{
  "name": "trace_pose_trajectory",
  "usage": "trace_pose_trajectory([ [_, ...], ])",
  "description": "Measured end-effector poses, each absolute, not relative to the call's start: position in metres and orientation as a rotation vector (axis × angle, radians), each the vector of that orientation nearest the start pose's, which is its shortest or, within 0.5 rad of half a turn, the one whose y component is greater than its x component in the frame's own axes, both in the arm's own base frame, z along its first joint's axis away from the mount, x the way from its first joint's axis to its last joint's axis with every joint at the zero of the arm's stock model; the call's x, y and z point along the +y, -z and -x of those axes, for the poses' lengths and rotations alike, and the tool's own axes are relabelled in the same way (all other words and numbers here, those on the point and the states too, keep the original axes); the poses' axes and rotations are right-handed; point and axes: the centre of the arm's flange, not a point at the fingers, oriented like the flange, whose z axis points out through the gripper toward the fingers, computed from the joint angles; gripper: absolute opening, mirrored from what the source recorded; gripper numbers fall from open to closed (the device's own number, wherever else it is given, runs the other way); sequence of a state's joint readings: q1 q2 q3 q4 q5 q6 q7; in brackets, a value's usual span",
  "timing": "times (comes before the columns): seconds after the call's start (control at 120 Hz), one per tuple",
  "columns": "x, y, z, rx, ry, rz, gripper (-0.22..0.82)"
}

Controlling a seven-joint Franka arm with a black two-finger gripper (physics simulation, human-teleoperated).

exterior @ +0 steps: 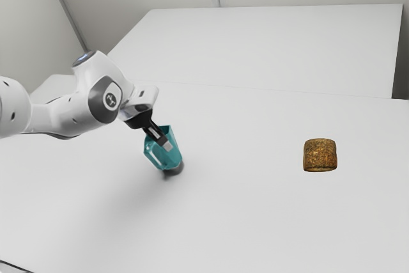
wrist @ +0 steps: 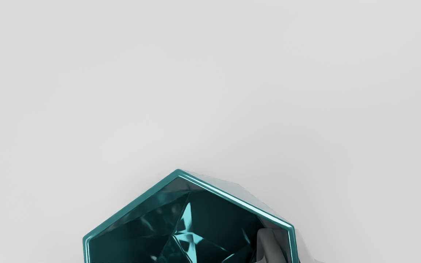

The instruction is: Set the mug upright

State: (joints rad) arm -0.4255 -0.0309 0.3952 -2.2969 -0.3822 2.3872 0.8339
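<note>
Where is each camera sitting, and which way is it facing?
Exterior view: beside the jointed white arm, looking down across the smooth white table; shows the arm, its black claw, a faceted teal mug and a squat, speckled brown cylinder.
Wrist view: on the arm's hand, looking into the mug's open mouth and at the table beyond; a grey part of the claw shows inside.
Both share: claw, mug, table.

In the exterior view, part of the mug [exterior: 171,158] is covered by the gripper [exterior: 166,144], and the arm [exterior: 61,114] is cut off by the left edge. In the wrist view, the mug's nearer rim is cropped at the bottom (as is the finger [wrist: 270,246] inside it).
</note>
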Motion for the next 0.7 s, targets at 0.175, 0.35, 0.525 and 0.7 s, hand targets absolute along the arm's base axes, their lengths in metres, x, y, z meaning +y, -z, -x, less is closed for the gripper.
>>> trace_pose_trajectory([
  [0.175,-0.021,-0.368,-0.517,0.794,0.327,3.26,-0.18],
  [0.35,-0.013,-0.358,-0.522,0.605,0.307,3.28,-0.18],
  [0.525,-0.004,-0.353,-0.525,0.45,0.311,3.294,-0.18],
  [0.7,-0.006,-0.346,-0.527,0.357,0.294,3.304,-0.16],
])
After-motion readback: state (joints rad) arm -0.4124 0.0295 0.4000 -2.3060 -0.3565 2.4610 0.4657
